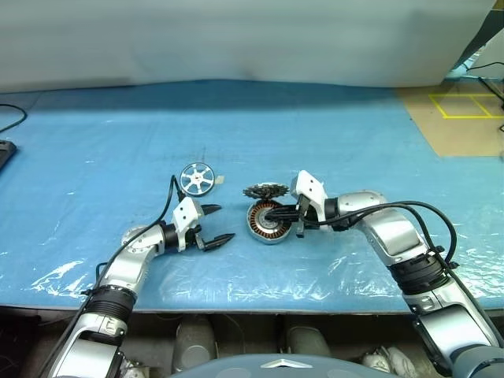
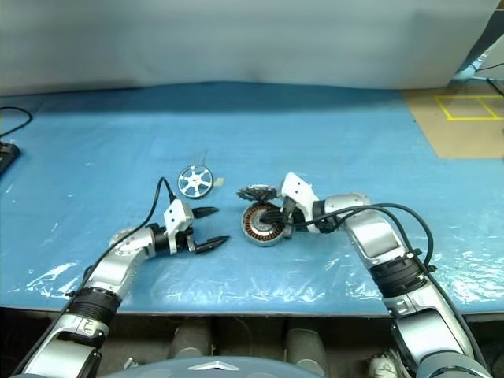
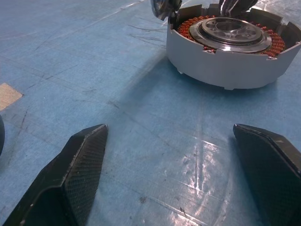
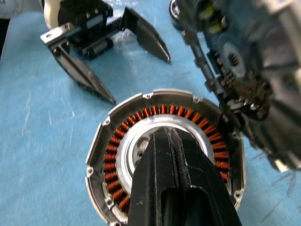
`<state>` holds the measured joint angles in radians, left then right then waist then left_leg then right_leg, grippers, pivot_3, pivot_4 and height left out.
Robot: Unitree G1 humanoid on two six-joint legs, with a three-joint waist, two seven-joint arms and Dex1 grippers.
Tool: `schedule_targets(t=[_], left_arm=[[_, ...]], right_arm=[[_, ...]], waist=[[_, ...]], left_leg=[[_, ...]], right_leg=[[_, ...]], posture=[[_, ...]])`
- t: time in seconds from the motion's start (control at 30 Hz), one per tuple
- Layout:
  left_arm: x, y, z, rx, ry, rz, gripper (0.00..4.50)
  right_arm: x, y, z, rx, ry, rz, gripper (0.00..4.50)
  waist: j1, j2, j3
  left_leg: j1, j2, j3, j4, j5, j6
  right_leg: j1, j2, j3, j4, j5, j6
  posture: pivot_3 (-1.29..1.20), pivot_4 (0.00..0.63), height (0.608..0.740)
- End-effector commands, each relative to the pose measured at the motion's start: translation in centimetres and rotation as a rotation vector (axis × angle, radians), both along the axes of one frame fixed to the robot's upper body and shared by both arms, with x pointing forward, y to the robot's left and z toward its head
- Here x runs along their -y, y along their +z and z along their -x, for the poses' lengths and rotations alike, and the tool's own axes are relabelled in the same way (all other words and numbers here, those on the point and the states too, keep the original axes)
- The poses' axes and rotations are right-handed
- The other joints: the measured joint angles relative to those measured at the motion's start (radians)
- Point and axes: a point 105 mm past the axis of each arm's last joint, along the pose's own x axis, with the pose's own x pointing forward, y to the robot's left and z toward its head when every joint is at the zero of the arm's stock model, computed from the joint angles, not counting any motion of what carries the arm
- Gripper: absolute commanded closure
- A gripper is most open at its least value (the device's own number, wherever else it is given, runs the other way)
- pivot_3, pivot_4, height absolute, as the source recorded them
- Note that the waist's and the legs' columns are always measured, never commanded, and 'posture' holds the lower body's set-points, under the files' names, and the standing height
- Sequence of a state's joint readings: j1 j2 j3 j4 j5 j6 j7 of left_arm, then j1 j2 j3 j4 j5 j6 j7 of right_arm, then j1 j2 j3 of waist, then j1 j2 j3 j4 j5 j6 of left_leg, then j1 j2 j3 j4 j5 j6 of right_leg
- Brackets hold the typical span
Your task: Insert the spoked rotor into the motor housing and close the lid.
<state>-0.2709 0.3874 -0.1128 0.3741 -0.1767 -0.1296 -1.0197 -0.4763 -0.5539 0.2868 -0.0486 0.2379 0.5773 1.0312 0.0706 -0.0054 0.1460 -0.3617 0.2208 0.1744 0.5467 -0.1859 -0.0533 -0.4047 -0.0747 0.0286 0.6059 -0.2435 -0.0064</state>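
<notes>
The spoked rotor, a small silver wheel, lies flat on the blue mat, behind my left gripper. The motor housing, a round can with a copper winding ring, sits mid-table. My right gripper is shut, its tips resting over the housing's silver centre with nothing between them. My left gripper stands open just left of the housing, its fingers wide apart and empty. A dark toothed round part stands close behind the housing; I cannot tell whether it is the lid.
The blue mat covers the table, with crinkled clear film near its front edge. A black object and a cable lie at the far left. A tan patch with yellow tape shows at the table's back right.
</notes>
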Motion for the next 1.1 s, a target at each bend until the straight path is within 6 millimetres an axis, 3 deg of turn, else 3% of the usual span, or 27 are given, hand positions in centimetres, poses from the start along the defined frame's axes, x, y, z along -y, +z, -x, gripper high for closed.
schedule_targets(t=[0.03, 0.37, 0.57, 0.8, 1.1], left_arm=[[-0.2, -1.2, 0.3, -0.046, 0.011, -0.018, 0.0], [-0.2, -0.9, 0.4, -0.042, 0.014, -0.018, 0.0], [-0.2, -0.6, 0.3, -0.039, 0.015, -0.018, 0.0], [-0.2, -0.7, 0.2, -0.041, 0.018, -0.021, 0.0], [-0.3, -0.9, 0.2, -0.043, 0.017, -0.023, 0.0]], right_arm=[[0.1, 0.8, -0.2, 0.025, 0.003, -0.007, 4.47], [0.4, -1.5, 1.0, -0.004, 0.043, 0.085, 4.47], [1.2, -3.5, 0.4, 0.049, 0.036, 0.22, 4.47], [0.7, -3.1, 0.1, 0.081, 0.054, 0.209, 4.47], [-0.1, 0.5, 1.1, 0.074, 0.104, 0.055, 4.47]], waist=[[0.0, 0.0, 0.0], [0.0, 0.0, 0.0], [-0.001, 0.0, 0.0], [-0.001, 0.0, 0.0], [-0.001, 0.0, 0.0]], left_leg=[[0.0, 0.0, 0.0, 0.0, 0.0, 0.0], [0.0, 0.0, 0.0, 0.0, 0.0, 0.0], [0.0, 0.0, 0.0, 0.0, 0.0, 0.0], [0.004, 0.0, 0.0, 0.001, 0.0, 0.0], [0.001, 0.0, 0.0, 0.0, 0.0, 0.0]], right_leg=[[0.0, 0.0, 0.0, 0.0, 0.0, 0.0], [0.0, 0.0, 0.0, 0.0, 0.0, 0.0], [0.0, 0.0, 0.0, 0.0, 0.0, 0.0], [0.003, 0.0, 0.0, 0.001, 0.0, 0.0], [0.001, 0.0, 0.0, 0.0, 0.0, 0.0]], posture=[[0.0, 0.15, 0.74], [0.0, 0.15, 0.74], [0.0, 0.15, 0.74], [0.0, 0.15, 0.74], [0.0, 0.15, 0.74]])
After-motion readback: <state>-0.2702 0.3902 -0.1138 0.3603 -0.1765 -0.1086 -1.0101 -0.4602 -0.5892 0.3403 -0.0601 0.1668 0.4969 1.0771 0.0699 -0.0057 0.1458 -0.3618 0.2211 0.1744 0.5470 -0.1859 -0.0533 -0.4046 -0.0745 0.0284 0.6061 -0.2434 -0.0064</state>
